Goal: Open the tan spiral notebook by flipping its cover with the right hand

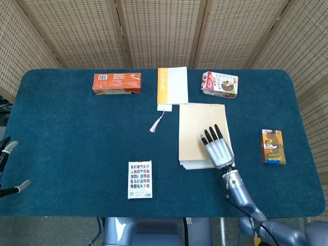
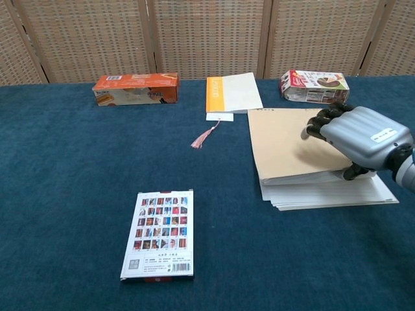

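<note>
The tan spiral notebook (image 1: 197, 130) lies right of the table's middle, its long side running away from me. My right hand (image 1: 218, 148) lies over its near right part, fingers stretched across the tan cover (image 2: 285, 146). In the chest view the thumb (image 2: 354, 172) sits at the cover's near edge, and the cover stands slightly raised above the white pages (image 2: 331, 194). My left hand (image 1: 7, 169) shows only at the far left edge of the head view, off the table, fingers apart and holding nothing.
Along the back stand an orange box (image 1: 117, 83), an orange-and-white booklet (image 1: 172, 85) with a pink tassel (image 1: 156, 123), and a snack box (image 1: 219, 84). A card pack (image 1: 140, 179) lies front centre. A small box (image 1: 272, 146) lies right of the notebook.
</note>
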Controlling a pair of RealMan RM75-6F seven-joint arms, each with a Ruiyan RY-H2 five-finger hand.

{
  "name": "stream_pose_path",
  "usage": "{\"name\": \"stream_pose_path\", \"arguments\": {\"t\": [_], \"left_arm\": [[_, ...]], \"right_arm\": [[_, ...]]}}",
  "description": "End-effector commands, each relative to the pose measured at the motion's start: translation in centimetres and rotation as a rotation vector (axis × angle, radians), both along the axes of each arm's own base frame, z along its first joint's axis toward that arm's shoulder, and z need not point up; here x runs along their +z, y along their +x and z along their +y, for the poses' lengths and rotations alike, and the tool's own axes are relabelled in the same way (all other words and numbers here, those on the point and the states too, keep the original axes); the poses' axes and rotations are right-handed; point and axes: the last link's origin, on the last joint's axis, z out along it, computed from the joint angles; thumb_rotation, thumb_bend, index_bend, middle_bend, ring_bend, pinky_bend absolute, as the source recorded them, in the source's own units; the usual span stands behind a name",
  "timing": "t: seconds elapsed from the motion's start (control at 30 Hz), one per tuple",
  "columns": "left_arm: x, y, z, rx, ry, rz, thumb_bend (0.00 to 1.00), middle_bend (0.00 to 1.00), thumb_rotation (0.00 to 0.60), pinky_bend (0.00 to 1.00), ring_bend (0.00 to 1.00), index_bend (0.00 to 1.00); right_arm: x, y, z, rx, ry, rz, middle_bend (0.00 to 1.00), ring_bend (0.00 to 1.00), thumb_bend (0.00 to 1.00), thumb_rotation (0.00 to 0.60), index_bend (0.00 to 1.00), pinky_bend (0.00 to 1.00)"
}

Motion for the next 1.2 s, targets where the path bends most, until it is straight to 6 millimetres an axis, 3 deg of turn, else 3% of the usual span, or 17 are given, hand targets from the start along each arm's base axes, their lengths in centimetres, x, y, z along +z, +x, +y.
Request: {"name": "stream_pose_path", "arguments": {"t": [0.03,0.17,0.67,0.93,1.2], "left_arm": [[0.0,0.0,0.0,0.000,0.000,0.000,0.00,0.00,0.600,0.00,0.00,0.00],[0.1,0.0,0.0,0.000,0.000,-0.002,0.00,0.00,0.600,0.00,0.00,0.00],[0.0,0.0,0.0,0.000,-0.003,-0.002,0.00,0.00,0.600,0.00,0.00,0.00],[-0.2,0.1,-0.1,-0.002,-0.006,0.004,0.00,0.00,0.600,0.00,0.00,0.00],[-0.6,0.3,-0.2,-0.006,-0.013,0.016,0.00,0.00,0.600,0.00,0.00,0.00]], "right_arm": [[-0.1,0.1,0.0,0.053,-0.013,-0.009,0.58,0.50,0.63,0.600,0.61,0.43],[-0.2,0.0,0.0,0.088,-0.020,-0.035,0.64,0.58,0.67,0.600,0.65,0.56],[1.5,-1.2,-0.4,0.159,0.046,-0.049,0.66,0.59,0.67,0.600,0.65,0.57],[4.7,-1.8,1.4,0.344,0.163,-0.038,0.66,0.59,0.67,0.600,0.65,0.57],[7.6,-2.6,4.9,0.503,0.252,-0.014,0.66,0.59,0.67,0.600,0.65,0.57]]}}
